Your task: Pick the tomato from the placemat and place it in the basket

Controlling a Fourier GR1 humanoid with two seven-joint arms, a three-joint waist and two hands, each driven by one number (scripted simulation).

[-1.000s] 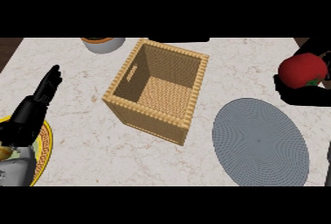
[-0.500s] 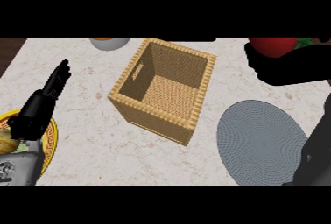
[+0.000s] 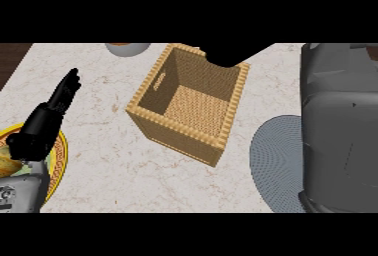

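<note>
Right hand (image 3: 232, 52) above basket (image 3: 174, 138), grasp unclear | left hand (image 3: 42, 129) open | marble counter (image 3: 111, 167), grey placemat (image 3: 277, 155)

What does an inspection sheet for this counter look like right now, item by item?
Surface: pale marbled counter, no spills seen.
Job's things: wicker basket upright mid-counter, visible interior bare; grey placemat at right, partly under the right forearm; tomato not in sight.
Clutter: yellow plate at lower left; grey bowl at far edge.
Hands: left hand open, resting at left; right hand above basket's far rim, grip unreadable.
Cables: nothing seen.
Surroundings: dark brown strip beyond counter's left edge.
</note>
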